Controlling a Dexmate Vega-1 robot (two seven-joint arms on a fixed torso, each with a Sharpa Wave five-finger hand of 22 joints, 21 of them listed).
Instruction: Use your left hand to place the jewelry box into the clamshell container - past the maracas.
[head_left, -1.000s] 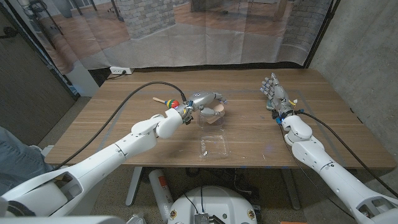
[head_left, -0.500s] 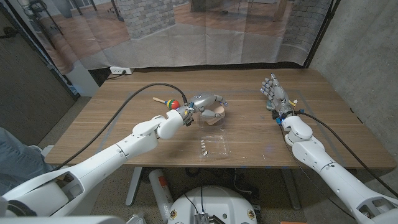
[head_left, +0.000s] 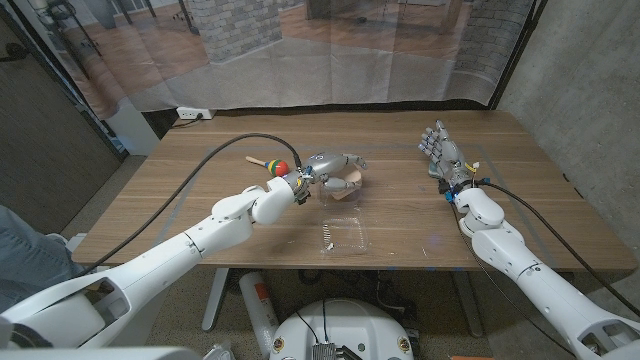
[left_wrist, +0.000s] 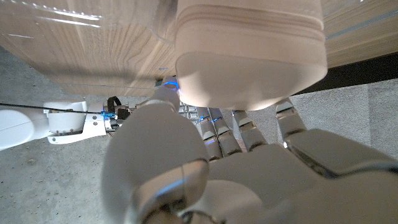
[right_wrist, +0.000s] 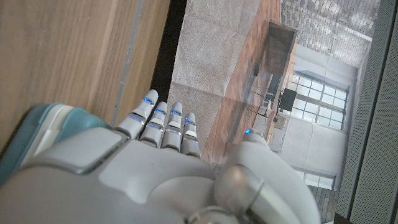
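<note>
Your left hand (head_left: 332, 166) sits just above the middle of the head view, fingers wrapped around the pale pink jewelry box (head_left: 345, 186), which it holds above the wooden table (head_left: 190, 205). In the left wrist view the box (left_wrist: 249, 56) presses against the fingers (left_wrist: 239, 130), its rounded underside facing the camera, but the grip is loosening as the hand opens.

The clear clamshell container (head_left: 343, 235) lies open on the table just below the box in the frame, slightly lower than center, near the table's front edge. The box is at the container's far half, within its rim.

The maracas (head_left: 272, 163) lie to the left of your left hand, a wooden handle with a striped red, yellow and green head, close beside the wrist.

Your right hand (head_left: 441, 150) stands at the upper right of the table, holding nothing, fingers extended and close together, right beside a teal and white object. The right wrist view shows those fingers (right_wrist: 163, 124) straight beside the table's edge.
</note>
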